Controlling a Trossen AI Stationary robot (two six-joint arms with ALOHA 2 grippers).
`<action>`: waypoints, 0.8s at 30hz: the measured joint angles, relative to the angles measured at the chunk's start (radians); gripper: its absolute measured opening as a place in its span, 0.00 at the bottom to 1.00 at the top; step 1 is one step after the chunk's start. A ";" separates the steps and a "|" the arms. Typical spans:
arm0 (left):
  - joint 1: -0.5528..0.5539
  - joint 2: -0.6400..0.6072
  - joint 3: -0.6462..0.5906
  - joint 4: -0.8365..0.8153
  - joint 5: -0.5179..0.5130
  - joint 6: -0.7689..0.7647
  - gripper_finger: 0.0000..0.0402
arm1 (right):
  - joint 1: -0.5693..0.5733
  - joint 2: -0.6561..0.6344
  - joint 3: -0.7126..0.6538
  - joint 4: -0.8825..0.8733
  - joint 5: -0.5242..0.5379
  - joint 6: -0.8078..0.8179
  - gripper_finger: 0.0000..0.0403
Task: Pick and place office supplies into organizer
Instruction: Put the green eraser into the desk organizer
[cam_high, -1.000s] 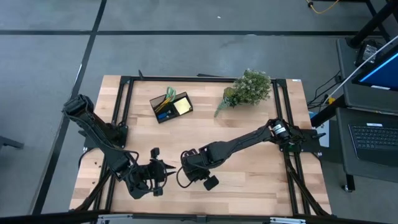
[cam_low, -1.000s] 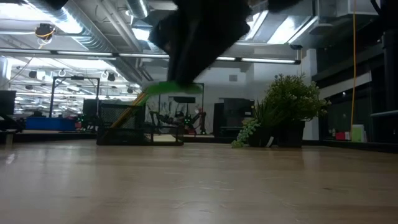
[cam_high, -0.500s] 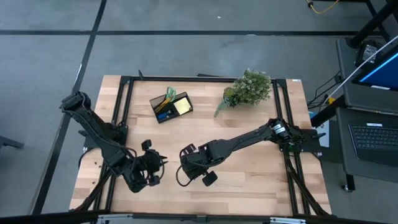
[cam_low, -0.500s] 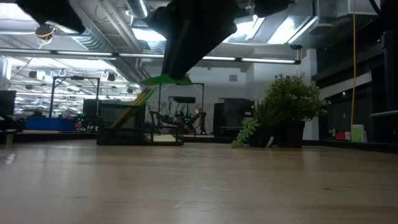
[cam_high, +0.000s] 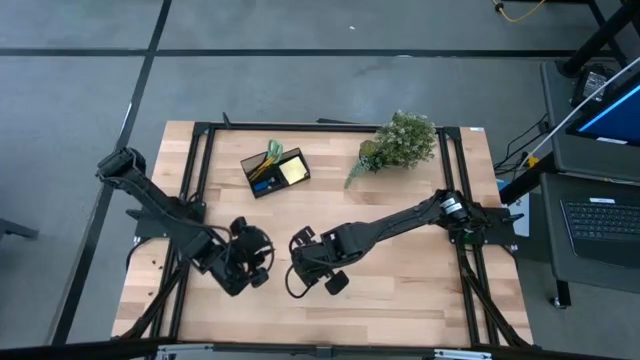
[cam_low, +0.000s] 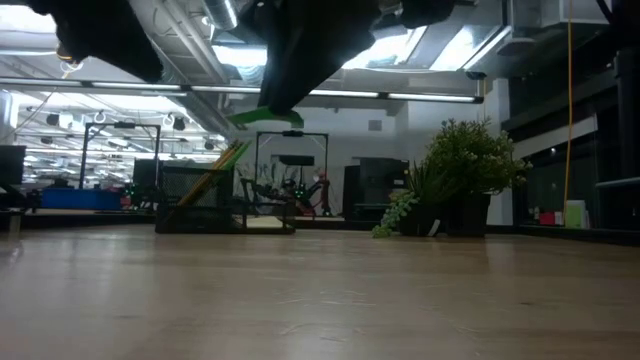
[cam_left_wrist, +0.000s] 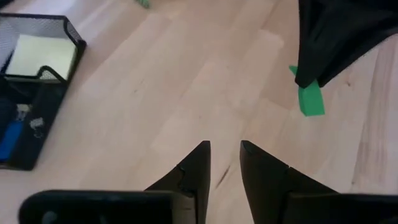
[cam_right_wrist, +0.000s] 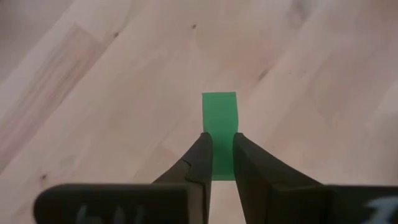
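My right gripper (cam_high: 300, 262) hovers over the near middle of the table, shut on a small flat green block (cam_right_wrist: 219, 112). The low view shows that block (cam_low: 265, 117) in the air, well above the wood. My left gripper (cam_left_wrist: 225, 154), just left of it (cam_high: 248, 262), is open by a narrow gap and touches nothing. The black mesh organizer (cam_high: 275, 170) stands on the table toward the far left. It holds green-handled scissors (cam_high: 272, 152), a pale yellow sticky-note pad (cam_left_wrist: 43, 55) and a blue item (cam_left_wrist: 9, 138). My right gripper pinches the green block around its middle between its two fingers, coming from above, with the block lying across the fingertips. The block is lifted clear of the table, and its two ends stick out to either side of the fingertips.
A leafy potted plant (cam_high: 400, 140) stands at the far right of the table. A black frame rail (cam_high: 200, 150) runs round the tabletop. Bare wood (cam_high: 420, 285) lies to the near right of both grippers.
My right gripper has risen with the green block and drifted slightly toward the far left. My left gripper has drawn back from it, toward the left and far side, and has turned toward the organizer.
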 joint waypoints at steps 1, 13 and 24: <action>0.010 0.000 0.000 0.009 0.010 0.001 0.21 | 0.000 -0.002 0.000 0.000 0.009 0.000 0.14; 0.072 -0.002 0.000 0.233 0.313 0.227 0.33 | 0.000 -0.006 0.000 -0.006 0.061 -0.006 0.13; 0.146 -0.014 0.000 0.248 0.445 0.322 0.32 | 0.029 -0.007 0.024 -0.040 0.162 -0.010 0.13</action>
